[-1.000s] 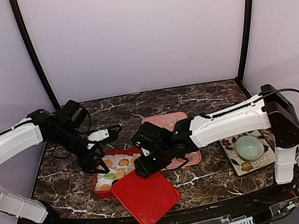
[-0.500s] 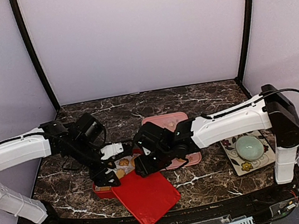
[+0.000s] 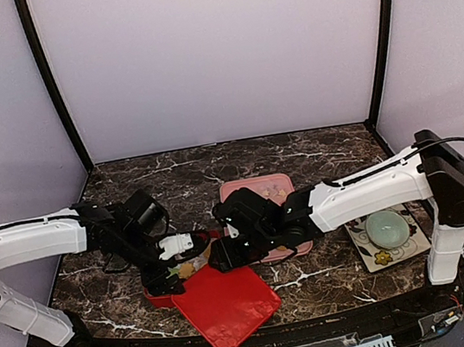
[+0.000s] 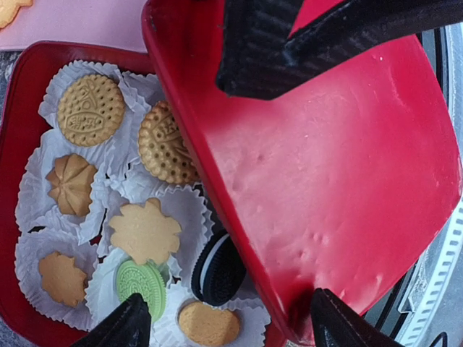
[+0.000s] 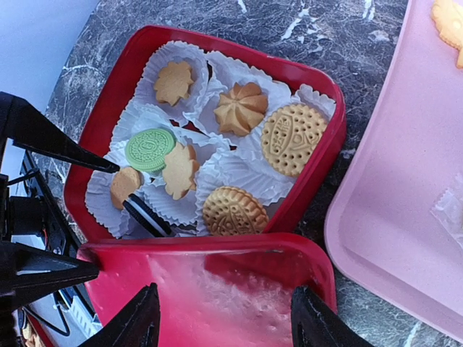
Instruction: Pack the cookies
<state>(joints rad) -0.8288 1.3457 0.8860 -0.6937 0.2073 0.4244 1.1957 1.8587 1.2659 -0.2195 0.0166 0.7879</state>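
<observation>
The cookies lie in white paper cups in a red box (image 5: 98, 137): golden rounds (image 5: 294, 137), flower shapes (image 5: 173, 81), a green one (image 5: 150, 150) and a black one (image 5: 147, 217). They also show in the left wrist view (image 4: 145, 231). A red lid (image 3: 225, 301) leans tilted against the box's near side and covers part of it. My left gripper (image 4: 231, 329) is open, one finger over the cups and one at the lid's (image 4: 325, 166) corner. My right gripper (image 5: 226, 318) is open just above the lid's (image 5: 239, 303) far edge. In the top view the two grippers, left (image 3: 171, 265) and right (image 3: 227, 257), are close together.
A pink tray (image 3: 261, 191) lies just right of the box with a cookie (image 5: 448, 18) on it. A pale green bowl (image 3: 386, 225) sits on a patterned tile (image 3: 384, 254) at the right. The table's front edge is close to the lid.
My left arm has come down and a little toward the front, over the box and the lid's corner. The right gripper has hardly moved.
</observation>
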